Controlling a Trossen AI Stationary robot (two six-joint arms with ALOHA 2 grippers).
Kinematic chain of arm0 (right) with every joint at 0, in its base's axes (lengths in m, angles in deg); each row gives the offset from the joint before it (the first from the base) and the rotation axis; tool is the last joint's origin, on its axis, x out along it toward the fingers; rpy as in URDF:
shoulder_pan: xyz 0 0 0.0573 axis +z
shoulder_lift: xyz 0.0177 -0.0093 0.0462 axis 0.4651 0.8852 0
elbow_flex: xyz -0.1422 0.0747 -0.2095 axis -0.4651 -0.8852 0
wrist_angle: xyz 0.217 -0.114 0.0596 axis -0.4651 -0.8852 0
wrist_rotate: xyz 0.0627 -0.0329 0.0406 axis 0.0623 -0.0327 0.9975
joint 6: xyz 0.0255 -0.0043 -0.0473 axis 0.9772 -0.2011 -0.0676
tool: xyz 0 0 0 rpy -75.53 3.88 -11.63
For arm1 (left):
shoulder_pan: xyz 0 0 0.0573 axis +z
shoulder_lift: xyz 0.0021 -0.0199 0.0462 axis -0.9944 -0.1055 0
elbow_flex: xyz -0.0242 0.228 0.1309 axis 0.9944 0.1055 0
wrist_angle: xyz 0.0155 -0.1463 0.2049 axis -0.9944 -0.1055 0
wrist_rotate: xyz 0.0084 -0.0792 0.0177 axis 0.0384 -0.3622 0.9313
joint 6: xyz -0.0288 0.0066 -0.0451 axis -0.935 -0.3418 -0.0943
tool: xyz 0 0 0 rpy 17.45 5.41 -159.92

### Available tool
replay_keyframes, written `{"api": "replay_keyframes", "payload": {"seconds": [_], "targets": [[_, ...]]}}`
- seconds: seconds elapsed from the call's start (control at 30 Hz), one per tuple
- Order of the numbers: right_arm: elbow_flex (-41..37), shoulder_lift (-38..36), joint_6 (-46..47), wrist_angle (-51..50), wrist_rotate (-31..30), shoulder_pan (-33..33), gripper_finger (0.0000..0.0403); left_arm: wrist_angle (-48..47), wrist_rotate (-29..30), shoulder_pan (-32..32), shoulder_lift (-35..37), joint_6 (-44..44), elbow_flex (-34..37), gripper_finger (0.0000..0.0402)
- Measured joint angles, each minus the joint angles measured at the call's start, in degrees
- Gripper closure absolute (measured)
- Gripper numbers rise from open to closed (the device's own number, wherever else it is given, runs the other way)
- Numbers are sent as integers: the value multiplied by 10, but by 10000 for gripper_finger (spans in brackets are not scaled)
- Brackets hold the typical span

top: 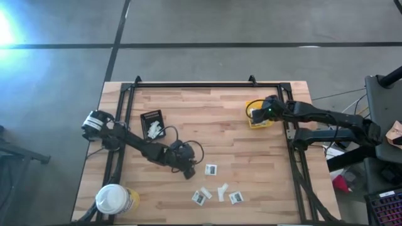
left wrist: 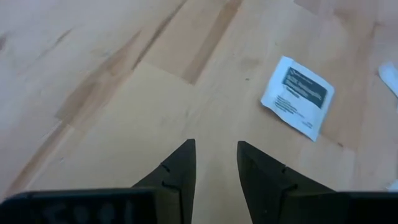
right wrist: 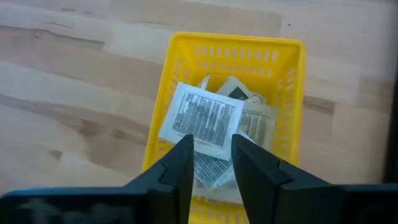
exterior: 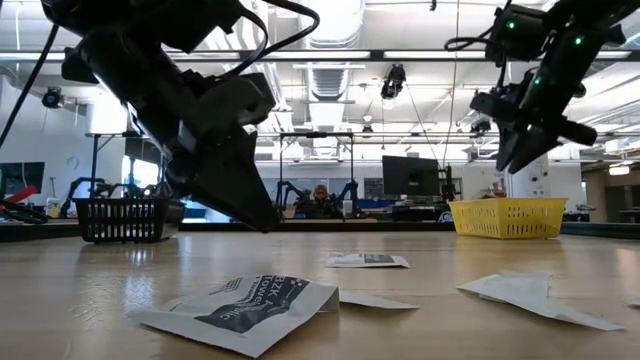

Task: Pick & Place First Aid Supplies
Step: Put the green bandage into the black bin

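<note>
Several first aid packets lie flat on the wooden table near its front edge: one (top: 211, 169) by itself and a cluster (top: 220, 194) nearer the edge. My left gripper (top: 188, 171) hovers low beside them. It is open with nothing between its fingers, and one white packet with a dark centre (left wrist: 297, 96) lies ahead of it. My right gripper (right wrist: 211, 162) is open above the small yellow bin (right wrist: 163, 93) at the table's right. A white printed packet (right wrist: 202, 118) lies on top of the others in the bin, just below the fingertips.
A black tray (top: 152, 122) holding white packets sits at the table's left, behind my left arm. A round white-lidded yellow tub (top: 114, 199) stands at the near left corner. A black frame (top: 207, 83) runs along the far and side edges. Bare wood lies in the middle.
</note>
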Motion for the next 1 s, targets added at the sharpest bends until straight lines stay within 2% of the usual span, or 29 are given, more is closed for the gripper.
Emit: {"api": "replay_keyframes", "payload": {"seconds": [0.13,0.23,0.4,0.53,0.77,1.0], "targets": [[29,-1,11,-33,18,10,290,0,-6,-9,0,32,-3,293],[41,-1,11,-36,30,41,291,0,-6,-18,0,61,-11,293],[44,-1,38,-30,16,134,301,0,-11,-38,0,126,-33,295],[42,3,90,-26,-30,223,310,0,-55,-57,0,193,-55,299],[42,5,125,61,-74,350,324,0,-121,-82,0,239,-88,303],[40,5,57,204,-105,416,334,4,-148,-98,-2,236,-98,308]]}}
